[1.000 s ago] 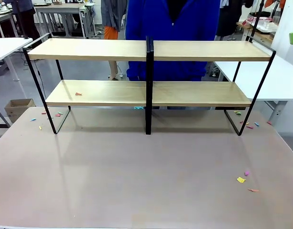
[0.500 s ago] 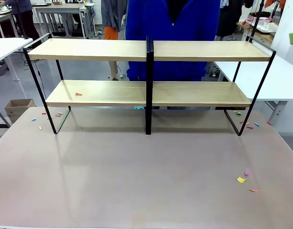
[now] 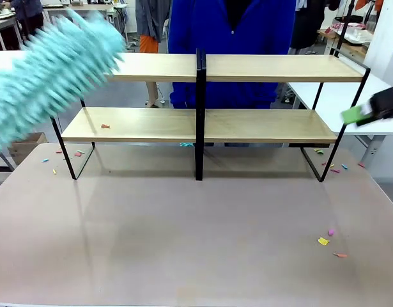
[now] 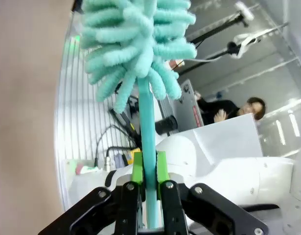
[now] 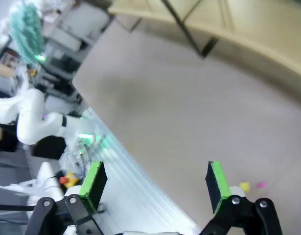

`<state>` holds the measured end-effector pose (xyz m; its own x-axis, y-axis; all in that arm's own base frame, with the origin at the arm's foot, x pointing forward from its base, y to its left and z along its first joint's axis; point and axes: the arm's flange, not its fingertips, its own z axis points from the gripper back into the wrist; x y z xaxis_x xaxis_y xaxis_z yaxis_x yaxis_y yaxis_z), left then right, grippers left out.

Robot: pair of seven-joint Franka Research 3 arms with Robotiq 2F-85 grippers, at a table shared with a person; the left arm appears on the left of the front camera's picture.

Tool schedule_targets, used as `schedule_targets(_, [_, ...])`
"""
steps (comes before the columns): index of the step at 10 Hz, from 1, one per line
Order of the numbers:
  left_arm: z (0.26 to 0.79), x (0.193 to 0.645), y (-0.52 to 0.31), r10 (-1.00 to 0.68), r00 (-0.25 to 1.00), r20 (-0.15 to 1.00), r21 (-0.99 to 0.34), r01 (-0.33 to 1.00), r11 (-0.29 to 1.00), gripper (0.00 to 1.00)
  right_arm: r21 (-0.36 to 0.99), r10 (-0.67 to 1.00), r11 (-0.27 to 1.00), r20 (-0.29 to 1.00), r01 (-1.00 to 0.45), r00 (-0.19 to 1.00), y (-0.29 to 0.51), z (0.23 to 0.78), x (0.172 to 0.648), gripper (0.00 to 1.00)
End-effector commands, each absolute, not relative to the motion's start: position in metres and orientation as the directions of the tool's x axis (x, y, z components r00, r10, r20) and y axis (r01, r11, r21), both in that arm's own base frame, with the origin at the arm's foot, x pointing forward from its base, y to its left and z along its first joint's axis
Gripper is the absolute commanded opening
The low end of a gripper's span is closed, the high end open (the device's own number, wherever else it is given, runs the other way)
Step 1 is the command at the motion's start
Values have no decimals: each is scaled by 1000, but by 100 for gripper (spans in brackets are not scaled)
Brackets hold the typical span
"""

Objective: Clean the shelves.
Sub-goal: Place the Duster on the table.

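The shelves (image 3: 202, 96) stand across the upper middle of the front frame, at the far part of the counter (image 3: 183, 236), with a person in a blue top (image 3: 231, 38) just behind them. A small red scrap (image 3: 105, 126) lies on the lower left board, and more coloured scraps (image 3: 324, 241) dot the counter at lower right and near the frame's feet.

A fluffy teal duster (image 3: 52, 77), blurred, fills the upper left of the front frame and overlaps the left end of the top board. In the left wrist view the left gripper (image 4: 149, 188) sits at bottom centre, its jaws closed on the duster's thin teal handle, the head (image 4: 138, 44) rising to the top of the frame.

The right gripper (image 3: 369, 110) enters at the right edge of the front frame, level with the lower board. In the right wrist view its jaws (image 5: 155, 183) stand wide apart with nothing between them, above the counter, the shelves along the top edge.
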<state>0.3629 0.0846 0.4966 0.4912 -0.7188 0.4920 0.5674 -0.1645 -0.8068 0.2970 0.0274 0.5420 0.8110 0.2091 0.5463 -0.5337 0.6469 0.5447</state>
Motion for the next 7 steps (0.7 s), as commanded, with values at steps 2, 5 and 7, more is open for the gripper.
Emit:
schedule_targets(2, [458, 394, 26, -851, 417, 319, -848, 527, -60, 12, 829, 69, 548, 87, -111, 994, 8, 437, 308, 100])
schedule_targets(5, [432, 399, 7, -858, 419, 296, -878, 473, -72, 12, 813, 88, 559, 138, -164, 987, -1, 440, 329, 100])
schedule_targets(7, [432, 399, 7, -858, 419, 296, -878, 473, -72, 12, 813, 88, 559, 138, -164, 987, -1, 440, 329, 100])
